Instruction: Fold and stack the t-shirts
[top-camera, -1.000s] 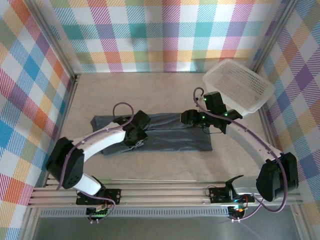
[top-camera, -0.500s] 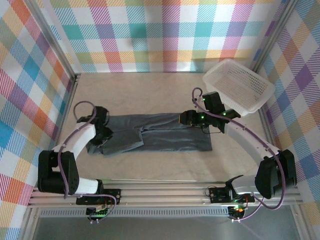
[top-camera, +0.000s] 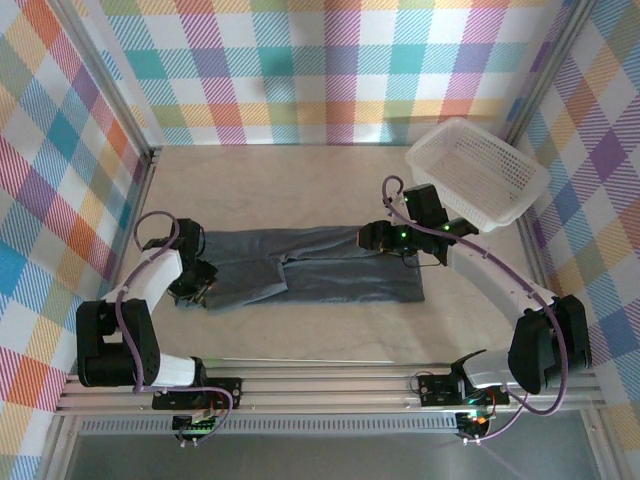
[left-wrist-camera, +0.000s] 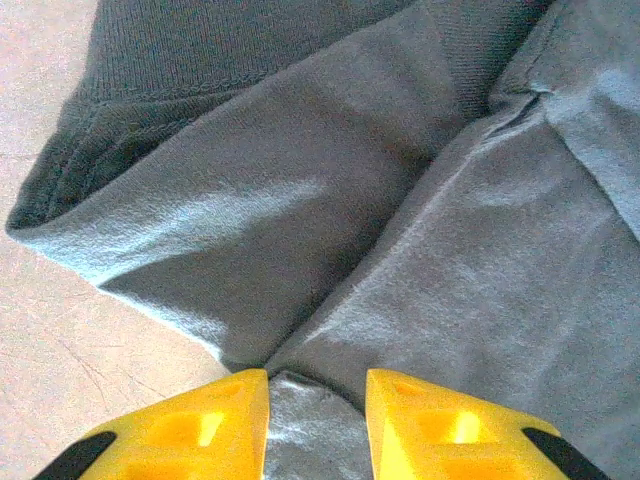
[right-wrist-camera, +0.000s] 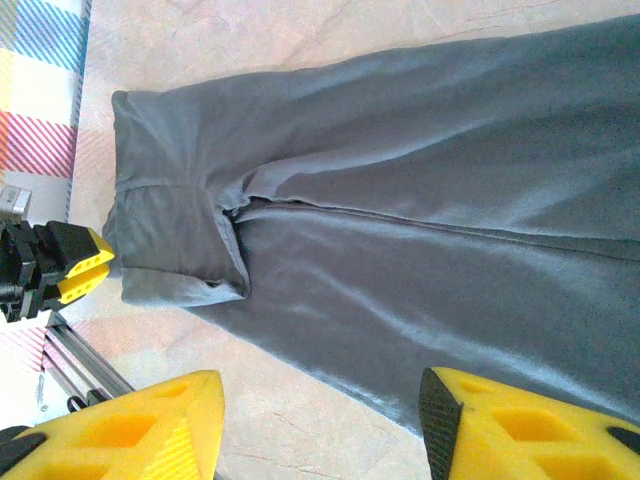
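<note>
Two arms are fixed at the near edge of the worktop (top-camera: 300, 190), the left arm (top-camera: 150, 285) bending to the left side and the right arm (top-camera: 500, 280) curving up on the right side.

Near the left side, the left end effector (left-wrist-camera: 316, 378) is at the left end of the t-shirt (top-camera: 340, 275). In the left wrist view its yellow fingers (left-wrist-camera: 200, 430) stand close together, with a raised fold of the grey cloth visible in the gap between them; they are still closing and do not grip it yet. A ribbed, stitched edge of the garment lies just beyond this fold.

The right end effector (right-wrist-camera: 320, 390) is over the far edge of the shirt, towards its right end. Its two yellow fingers are about half apart and nothing is between them; it holds nothing, and the cloth lies below it.

The t-shirt is plain dark slate-grey and lies flat in the middle of the worktop. It is folded into a long band, and its long axis goes from left to right, parallel to the near edge. One lengthwise crease runs along the band. At the left end a small flap is turned over. I cannot tell which end is the collar.

Farther back, at the right corner, a white mesh basket (top-camera: 480, 165) stands tilted against the wall. Checked walls (top-camera: 330, 60) in many colours close the worktop.
</note>
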